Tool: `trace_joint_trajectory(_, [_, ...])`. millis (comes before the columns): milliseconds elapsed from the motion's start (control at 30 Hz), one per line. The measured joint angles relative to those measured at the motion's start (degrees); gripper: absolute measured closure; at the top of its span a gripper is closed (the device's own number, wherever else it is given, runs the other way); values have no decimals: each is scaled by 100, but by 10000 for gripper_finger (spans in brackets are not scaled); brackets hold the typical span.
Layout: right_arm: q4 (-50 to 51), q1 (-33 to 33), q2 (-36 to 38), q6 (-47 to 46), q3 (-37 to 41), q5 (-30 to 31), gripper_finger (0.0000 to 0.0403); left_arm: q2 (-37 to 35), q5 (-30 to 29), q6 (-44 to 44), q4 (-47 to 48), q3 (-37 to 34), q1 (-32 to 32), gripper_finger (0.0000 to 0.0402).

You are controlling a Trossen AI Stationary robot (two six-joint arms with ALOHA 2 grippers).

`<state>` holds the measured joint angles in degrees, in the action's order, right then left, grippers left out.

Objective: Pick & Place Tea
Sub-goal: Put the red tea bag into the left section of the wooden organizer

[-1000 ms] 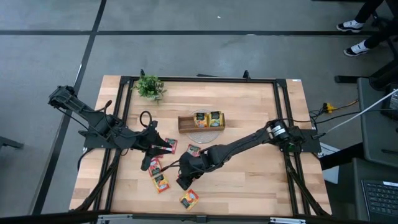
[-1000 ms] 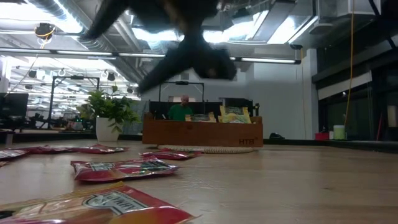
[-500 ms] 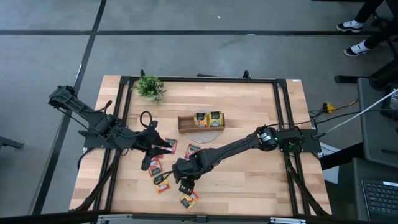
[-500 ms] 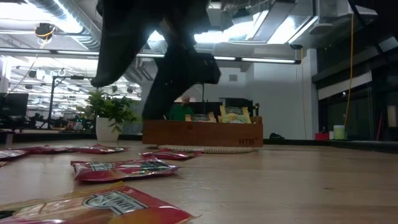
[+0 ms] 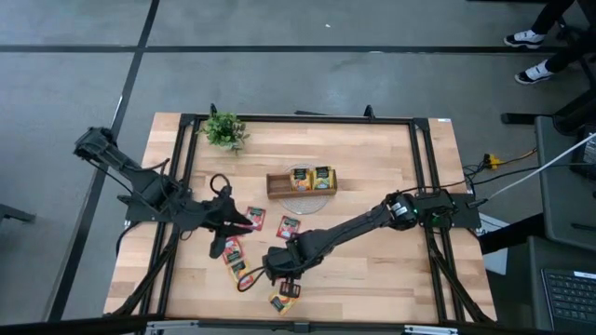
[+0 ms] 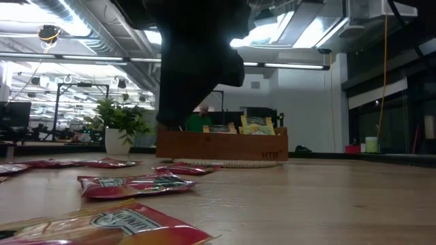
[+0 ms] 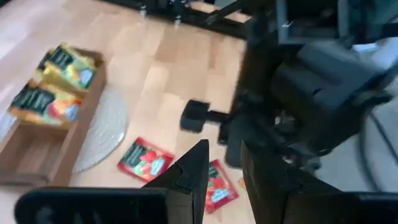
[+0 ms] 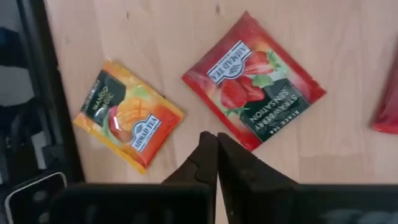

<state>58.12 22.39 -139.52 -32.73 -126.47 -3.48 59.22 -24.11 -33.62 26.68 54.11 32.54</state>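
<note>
Now, right gripper (image 8: 216, 146): its two dark fingers had snapped together from wide apart a second earlier, and the right wrist view showed them clenched tip to tip with nothing visible between them.
Right arm: it had shifted only a little near the table's near edge, and its gripper (image 5: 277, 272) hung low over the sachets there.
Meaning for the task: judging by the bare wood around the closed tips, the pinch looked empty or at best on an edge, so no sachet seemed secured yet.
Strawberry sachet (image 8: 253, 89): flat on the table just beyond the fingertips, lying diamond-wise with one corner toward the gripper; being square, it had no real long axis, and its print ran along a diagonal.
Mango sachet (image 8: 127, 114): flat beside the strawberry one, apart from it, also turned on its corner.
Left gripper (image 7: 221, 165): moving down at the table's left, fingers slightly parted and holding nothing.
Other tea: several sachets lay loose near the left gripper (image 5: 223, 221), one orange sachet (image 5: 283, 297) at the near edge.
Wooden tray (image 5: 277, 182): mid-table on a round mat, well apart from the right gripper, with yellow-green sachets (image 5: 321, 178) already standing inside.
</note>
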Motion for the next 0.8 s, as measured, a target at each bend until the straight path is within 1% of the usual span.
trace_joint_trajectory(133, [55, 0, 2, 25, 70, 194, 396, 2, -368, -543, -118, -375, 269, 311])
trace_joint_trajectory(233, [73, -2, 2, 256, 110, 252, 397, 4, -528, -1040, -383, -725, 422, 311])
trace_joint_trajectory(333, [121, 0, 2, 733, 113, 525, 399, 2, -577, -1461, -646, -975, 486, 311])
trace_joint_trajectory(433, [229, 17, 2, 1418, 115, 752, 399, 3, -507, -1728, -781, -1152, 495, 311])
trace_joint_trajectory(633, [354, 144, 2, 2984, 115, 216, 401, 2, -401, -1842, -772, -1161, 494, 311])
trace_joint_trajectory(800, [272, 221, 2, 3918, 118, 106, 401, 21, -483, -2197, -767, -1161, 494, 311])
